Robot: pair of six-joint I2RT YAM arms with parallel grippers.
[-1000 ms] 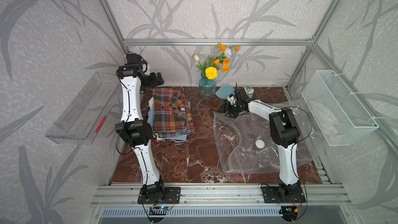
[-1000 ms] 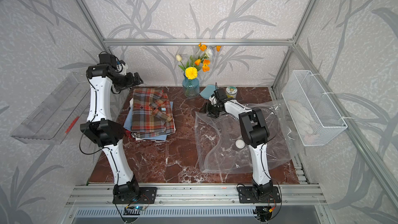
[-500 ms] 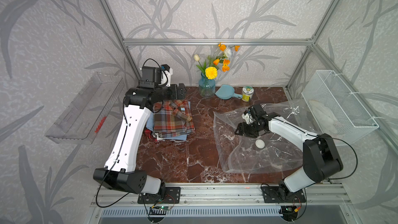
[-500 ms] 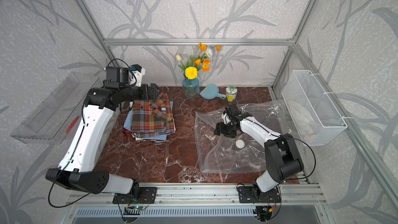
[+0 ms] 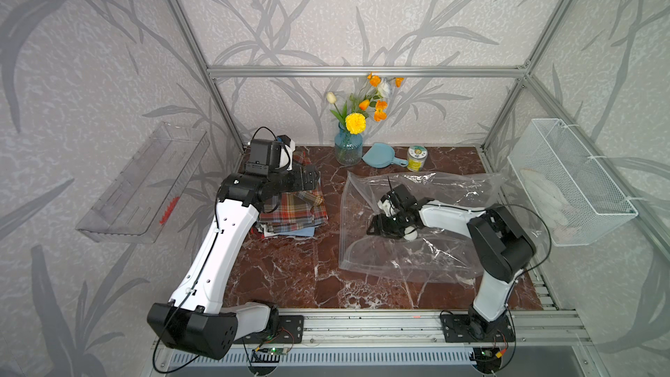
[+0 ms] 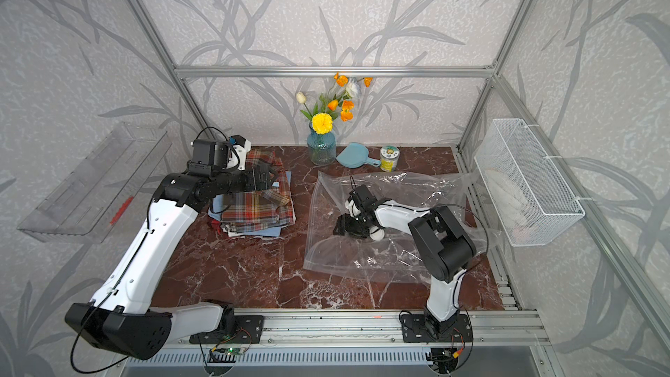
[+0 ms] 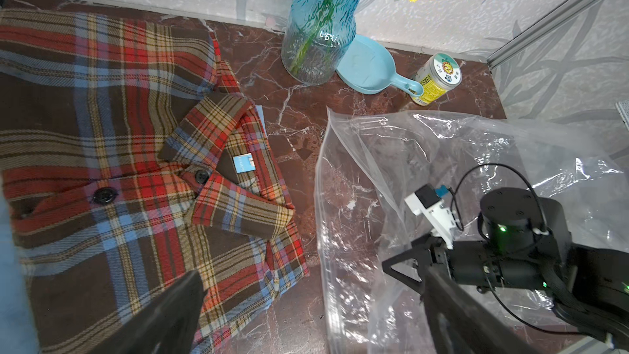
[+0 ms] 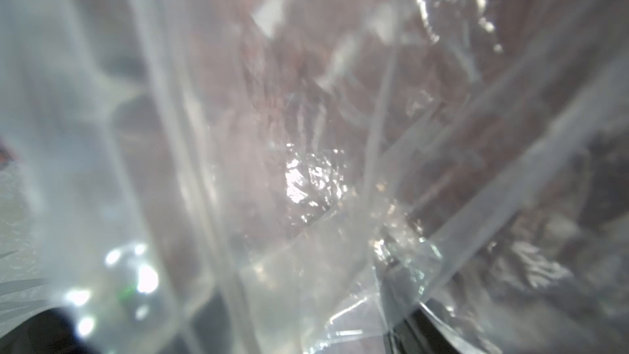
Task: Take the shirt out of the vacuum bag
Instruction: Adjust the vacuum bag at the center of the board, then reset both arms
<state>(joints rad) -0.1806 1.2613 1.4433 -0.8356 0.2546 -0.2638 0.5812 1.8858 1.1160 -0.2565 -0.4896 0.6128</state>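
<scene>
The plaid shirt (image 5: 293,208) (image 6: 261,208) (image 7: 119,165) lies folded on a stack of clothes at the left of the table, outside the vacuum bag (image 5: 417,259) (image 6: 362,259) (image 7: 391,151). The bag lies crumpled and clear on the right. My left gripper (image 5: 311,179) (image 6: 268,177) (image 7: 311,277) hovers open over the shirt's right edge, holding nothing. My right gripper (image 5: 380,224) (image 6: 348,226) sits at the middle of the bag beside its white valve disc (image 5: 411,236) (image 6: 378,235). Its jaws stand apart. The right wrist view shows only blurred plastic film (image 8: 306,131).
A blue vase of flowers (image 5: 348,146), a blue scoop (image 5: 380,155) and a small yellow jar (image 5: 417,157) stand along the back wall. A wire basket (image 5: 573,183) hangs on the right wall and a clear tray (image 5: 145,183) on the left. Other folded clothes (image 5: 290,232) lie under the shirt.
My left arm swung down from upright and now reaches over the shirt. My right gripper drew back from the bag's far edge to its middle, near the valve.
</scene>
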